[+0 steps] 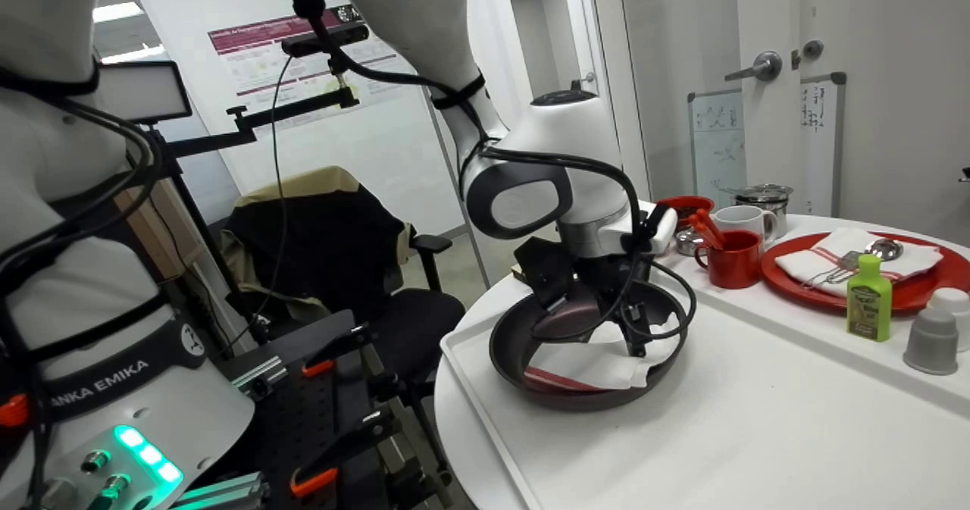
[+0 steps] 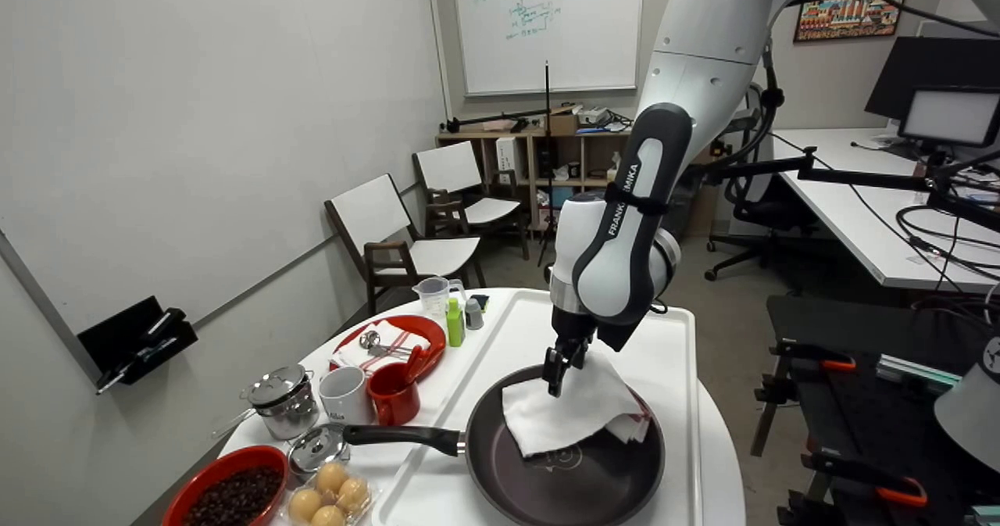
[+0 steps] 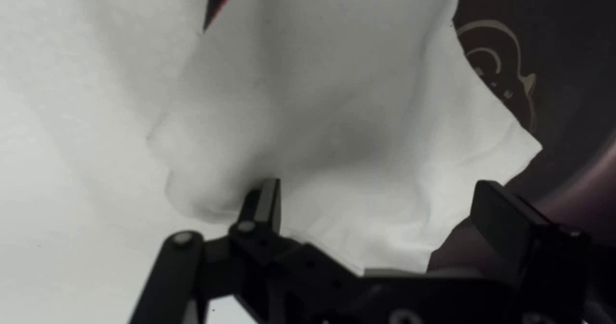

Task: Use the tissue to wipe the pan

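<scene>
White tissue (image 1: 564, 362) spread in the black pan (image 1: 511, 339) at the gripper (image 1: 596, 319)

In an exterior view, a white tray (image 1: 727, 434) is borne by a round table (image 1: 464, 442), with a door (image 1: 769, 139) and an office chair (image 1: 409, 328) seen behind. Beyond the tray's rim, a red mug (image 1: 735, 264), a green bottle (image 1: 868, 305) and a red plate (image 1: 796, 295) with a folded striped cloth (image 1: 799, 264) are set out. The robot's base (image 1: 121, 389) is cut off at the left edge. The pan's far side is partly hidden by the gripper, whose fingers (image 1: 636, 336) are held apart over the tissue, a cloth edged in red.

In an exterior view, a whiteboard (image 2: 578, 61), two pale chairs (image 2: 371, 217) and a desk (image 2: 883, 233) are shown. The pan's handle (image 2: 406, 437) is laid across the tray's rim. A red bowl (image 2: 223, 459) is cut off at the bottom, and the pan's emblem (image 2: 558, 457) is partly covered by the tissue. The gap between the fingers cannot be made out here.

In the wrist view, much of the space is filled by the tissue, whose border with the white surface (image 3: 43, 266) at left is hard to make out. The fingertips (image 3: 269, 203) are set wide apart, with tissue seen between them; whether it is touched cannot be told.
</scene>
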Controlling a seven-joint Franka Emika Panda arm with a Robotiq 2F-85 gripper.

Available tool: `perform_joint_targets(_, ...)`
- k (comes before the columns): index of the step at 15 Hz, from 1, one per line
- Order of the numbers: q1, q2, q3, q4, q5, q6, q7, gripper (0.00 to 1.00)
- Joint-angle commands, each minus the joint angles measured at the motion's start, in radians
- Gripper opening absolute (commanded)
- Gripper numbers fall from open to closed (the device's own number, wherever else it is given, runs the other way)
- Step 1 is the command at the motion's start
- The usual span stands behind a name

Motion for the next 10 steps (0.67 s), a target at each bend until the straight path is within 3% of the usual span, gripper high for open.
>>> perform_joint_targets(1,0.098,0.055,-0.088,0.067,-0.012,-0.084,0.054,1.00)
perform_joint_targets(8,0.224,0.109,-0.182,0.134,-0.023,-0.181,0.119,1.00)
perform_joint_targets(9,0.231,0.118,-0.189,0.145,-0.026,-0.193,0.121,0.75)
perform_joint_targets(10,0.236,0.125,-0.194,0.154,-0.026,-0.198,0.124,0.74)
